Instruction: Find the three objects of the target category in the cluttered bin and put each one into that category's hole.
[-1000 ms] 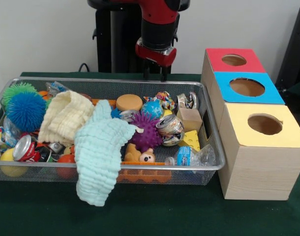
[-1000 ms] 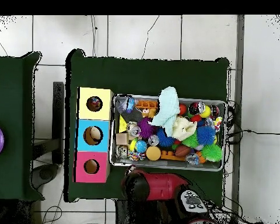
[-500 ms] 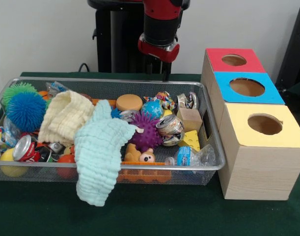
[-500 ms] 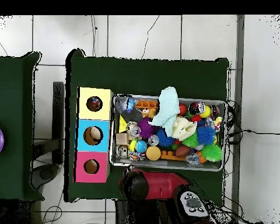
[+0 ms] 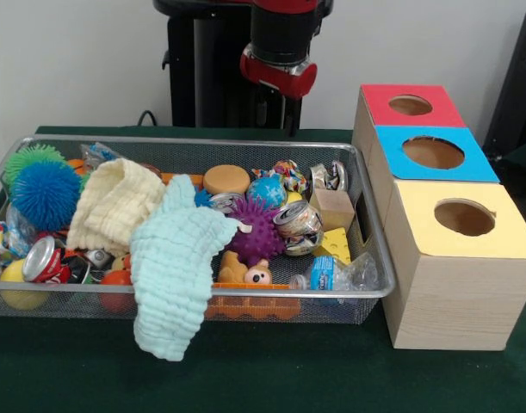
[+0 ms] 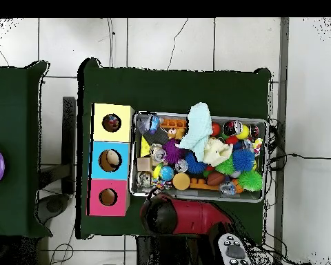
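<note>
The bin [image 5: 194, 141] is a long silver wire-mesh basket on the green table, also in the overhead view [image 6: 200, 115]. It is packed with clutter: a crushed can [image 5: 298, 225], a red crushed can [image 5: 44, 258], a crumpled plastic bottle [image 5: 331, 274], a purple spiky ball [image 5: 256, 232] and a mint cloth [image 5: 172, 267] that hangs over the front rim. The hole [image 5: 465, 217] is in the yellow-topped box to the bin's right in the front view, but to its left in the overhead view [image 6: 112, 123]. My gripper [image 5: 278, 110] hangs above and behind the bin's far rim, holding nothing.
A blue-topped box [image 5: 433, 152] and a red-topped box [image 5: 410, 104] stand behind the yellow one. A cream cloth [image 5: 114, 202], a blue spiky ball [image 5: 45, 194] and a green one [image 5: 32, 157] fill the bin's left. The black pedestal [image 5: 207, 77] stands behind.
The arm has lifted and moved slightly closer to the bin's far rim, and the gripper is higher now. Nothing in the bin has moved.
</note>
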Robot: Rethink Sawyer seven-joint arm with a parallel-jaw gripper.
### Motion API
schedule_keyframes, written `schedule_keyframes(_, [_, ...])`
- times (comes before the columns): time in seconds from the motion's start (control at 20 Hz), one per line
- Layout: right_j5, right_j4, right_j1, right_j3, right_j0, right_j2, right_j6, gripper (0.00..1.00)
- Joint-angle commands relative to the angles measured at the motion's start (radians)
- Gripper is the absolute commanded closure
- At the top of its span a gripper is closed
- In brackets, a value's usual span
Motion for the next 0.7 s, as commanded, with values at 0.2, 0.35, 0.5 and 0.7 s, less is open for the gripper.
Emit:
schedule_keyframes(0.2, [0.027,0.074,-0.035,-0.010,-0.032,0.095,0.074,0.00])
schedule_keyframes(0.35, [0.037,0.077,-0.046,-0.008,-0.029,0.091,0.067,0.00])
schedule_keyframes(0.5, [0.042,0.060,-0.042,-0.039,-0.016,0.073,0.049,0.00])
schedule_keyframes(0.7, [0.066,0.043,-0.023,-0.092,-0.028,0.076,0.009,0.00])
